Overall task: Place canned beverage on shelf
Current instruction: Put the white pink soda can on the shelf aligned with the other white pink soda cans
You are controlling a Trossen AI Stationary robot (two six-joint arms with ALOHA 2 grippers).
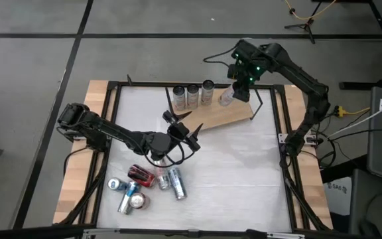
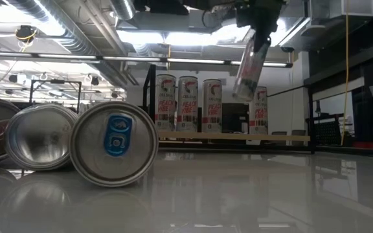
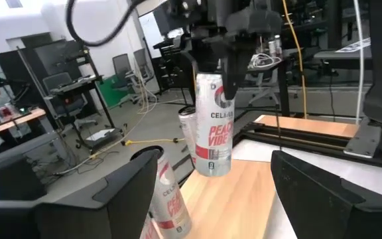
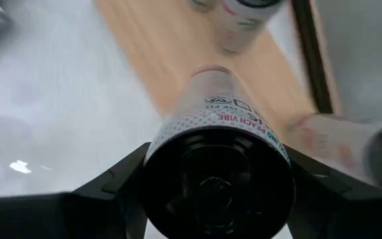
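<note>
Now | right end effector [image 1: 234,93] clamps can [image 2: 249,65] | tilted above shelf [image 1: 231,116]

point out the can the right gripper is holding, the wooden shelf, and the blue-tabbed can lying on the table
held can [image 3: 214,129], left wrist view, on its printed side.
shelf [image 1: 227,115], high view, on bare board.
blue-tabbed can [image 2: 114,144], low view, on its lid.

The shelf [image 1: 227,114] lies on the far part of the table [image 1: 244,179], slanted. Three cans [image 1: 193,95] stand in a row at its left end. To their right, the right gripper [image 1: 241,85] holds one can [image 1: 227,97] tilted above the shelf. The left gripper [image 1: 183,131] hangs between the shelf and a heap of lying cans [image 1: 146,186] on the near left of the table.
</note>
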